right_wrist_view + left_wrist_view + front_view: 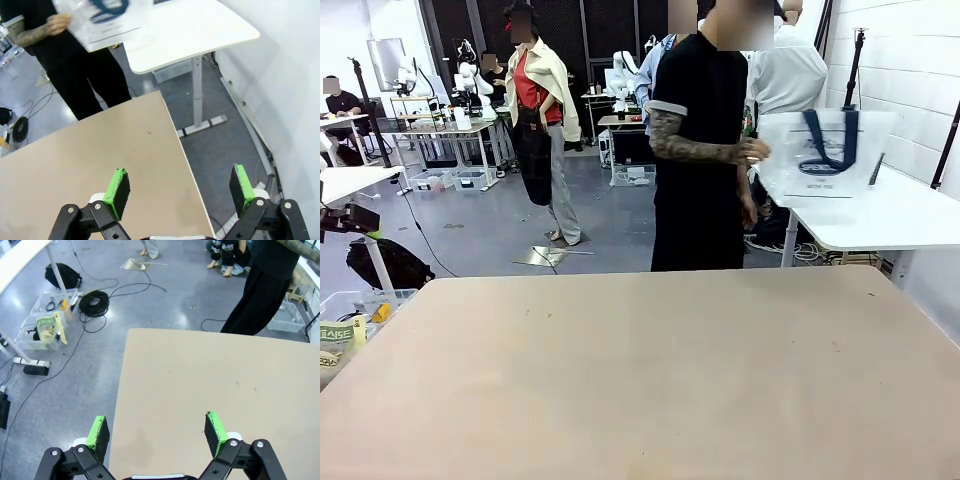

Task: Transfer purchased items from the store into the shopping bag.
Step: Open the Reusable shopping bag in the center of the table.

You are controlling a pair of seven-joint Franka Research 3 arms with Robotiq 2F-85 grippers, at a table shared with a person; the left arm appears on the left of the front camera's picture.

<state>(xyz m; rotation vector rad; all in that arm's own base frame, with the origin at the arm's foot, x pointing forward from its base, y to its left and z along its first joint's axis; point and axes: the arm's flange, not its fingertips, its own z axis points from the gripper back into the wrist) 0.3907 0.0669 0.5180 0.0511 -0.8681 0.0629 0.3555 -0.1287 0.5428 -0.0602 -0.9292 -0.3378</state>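
Observation:
The shopping bag [825, 152] is a translucent white tote with navy handles. A person in black [698, 150] holds it up by one hand beside the white side table, beyond the far right of my table; the right wrist view has the shopping bag [107, 20] at its top edge. The purchased items are out of view. My left gripper [156, 432] hangs open over the tan table's left edge, nothing between its green pads. My right gripper [180, 187] is open too, straddling the table's right edge with floor under one finger.
The tan table [640, 380] lies bare in front of me. A white side table [195, 30] stands at the far right, close to a white wall. Clear bins [42, 325] and coiled cable [94, 302] lie on the floor to the left.

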